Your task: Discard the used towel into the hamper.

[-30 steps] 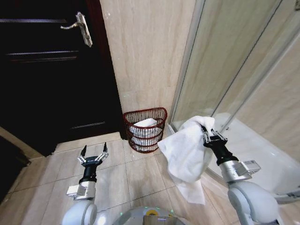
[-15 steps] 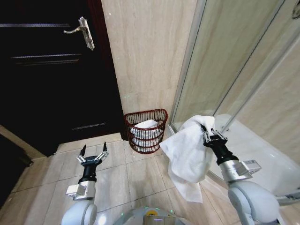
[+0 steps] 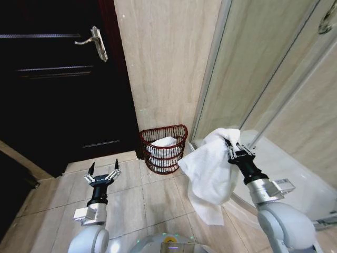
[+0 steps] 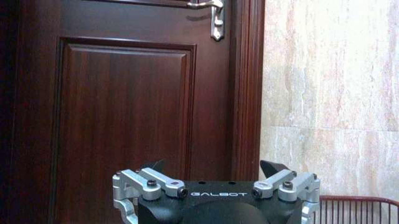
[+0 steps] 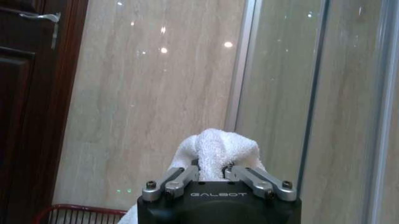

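A white towel (image 3: 210, 171) hangs from my right gripper (image 3: 235, 149), which is shut on its bunched top (image 5: 215, 148), to the right of the hamper and above the floor. The hamper (image 3: 164, 148) is a dark red wire basket standing on the tiles against the beige wall, with white cloth inside it. Its rim (image 5: 74, 208) also shows low in the right wrist view and at a corner (image 4: 361, 200) of the left wrist view. My left gripper (image 3: 102, 175) is open and empty, held low to the left of the hamper, facing the door.
A dark wooden door (image 3: 58, 89) with a metal handle (image 3: 95, 41) stands left of the hamper. A glass shower screen (image 3: 253, 68) and a white shower base (image 3: 295, 174) lie to the right. Beige floor tiles (image 3: 152, 200) spread in front of me.
The whole head view has slid slightly, so the camera moved. The towel's hanging tail has swung a little upward; both grippers keep their poses.
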